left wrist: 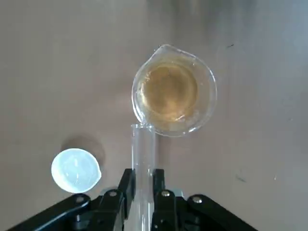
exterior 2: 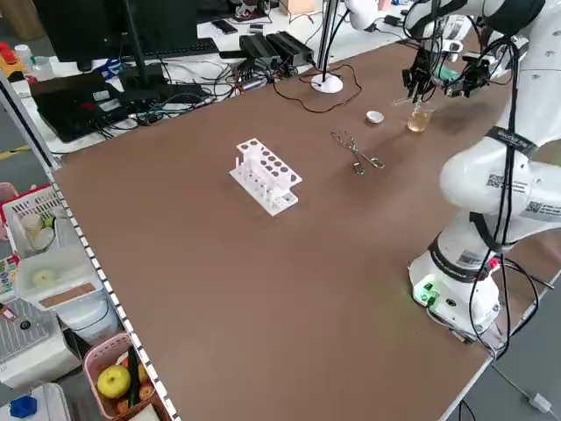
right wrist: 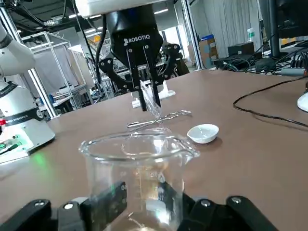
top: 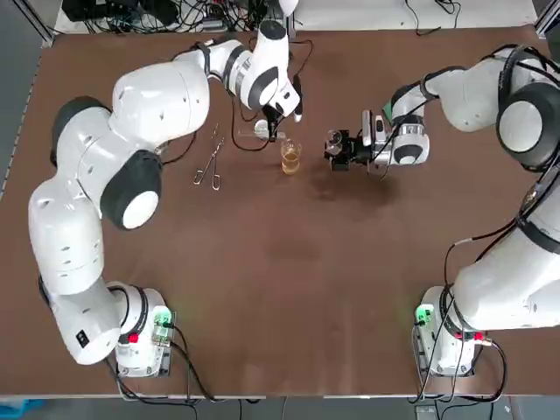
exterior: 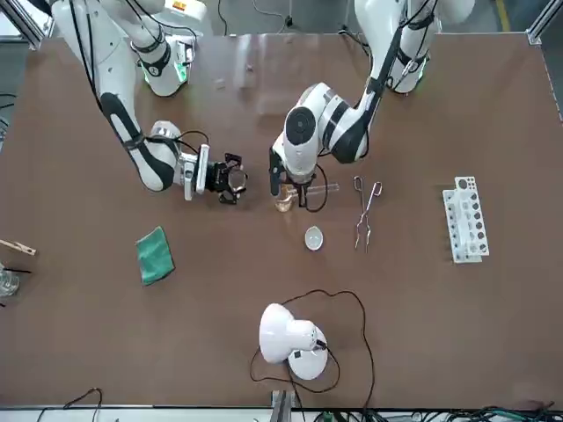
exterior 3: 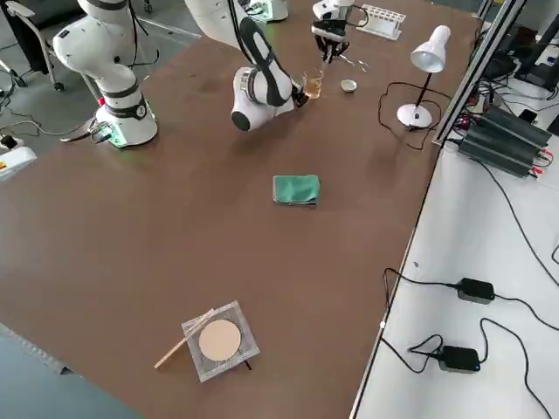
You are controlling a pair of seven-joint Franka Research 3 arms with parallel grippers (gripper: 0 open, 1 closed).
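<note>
The filled beaker [top: 290, 158] stands between tongs [top: 210, 164] at left and the empty beaker [right wrist: 139, 166] at right, dish [top: 262, 130] just behind.

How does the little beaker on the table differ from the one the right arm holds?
The table beaker holds amber liquid; the held beaker looks empty. The table beaker stands free beneath the test tube in the left gripper; the held beaker is clamped in the right gripper. Both are clear glass with spouts.

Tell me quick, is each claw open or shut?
Left claw: shut, holding a glass tube.
Right claw: shut, holding a glass cup.
</note>
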